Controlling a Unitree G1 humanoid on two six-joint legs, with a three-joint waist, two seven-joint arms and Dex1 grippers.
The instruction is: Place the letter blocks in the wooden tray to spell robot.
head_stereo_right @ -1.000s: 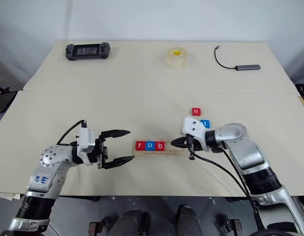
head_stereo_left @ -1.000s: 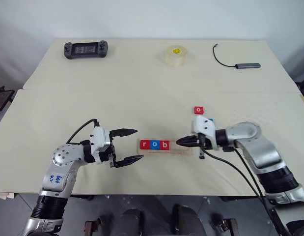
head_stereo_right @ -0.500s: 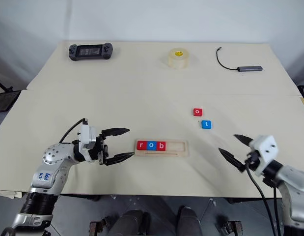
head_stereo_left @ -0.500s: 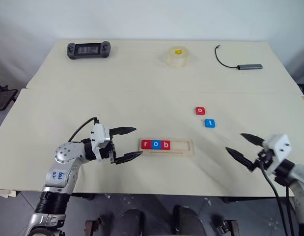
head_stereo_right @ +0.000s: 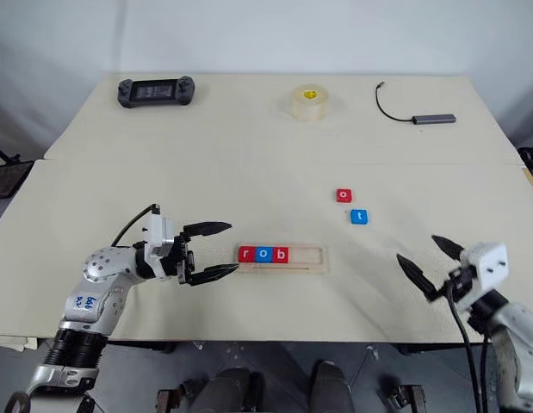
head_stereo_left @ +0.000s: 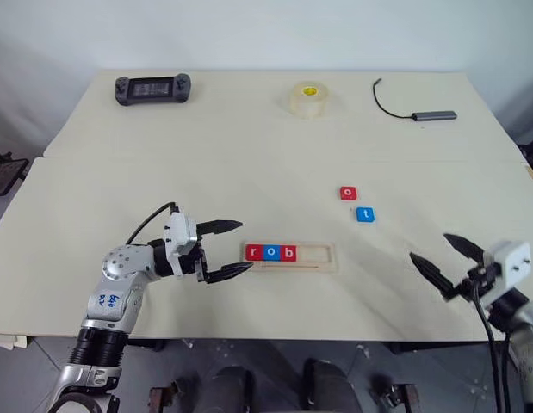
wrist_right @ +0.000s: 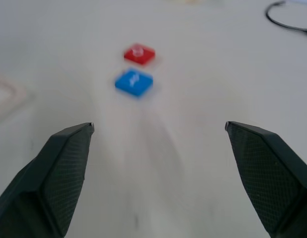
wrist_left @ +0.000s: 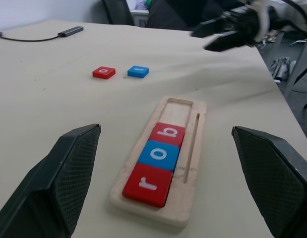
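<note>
Left arm reaches in from the near-left edge, forearm roughly level, left gripper (head_stereo_left: 225,251) pointing to the robot's right. Its 2 black fingers (head_stereo_left: 220,227) stand spread apart, one above the other, nothing between them. Right arm enters at the near-right corner, right gripper (head_stereo_left: 448,260) aimed toward the left, 2 fingers (head_stereo_left: 430,274) splayed wide, empty, above the surface.

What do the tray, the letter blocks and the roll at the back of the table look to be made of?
Tray: pale unfinished wood, matte, with faint grain showing.
Letter blocks: smooth, evenly coloured red and blue faces with white letters; painted wood or plastic, hard to tell which.
Roll: translucent yellowish tape wound on a core, slightly glossy; probably clear plastic packing tape.
</note>
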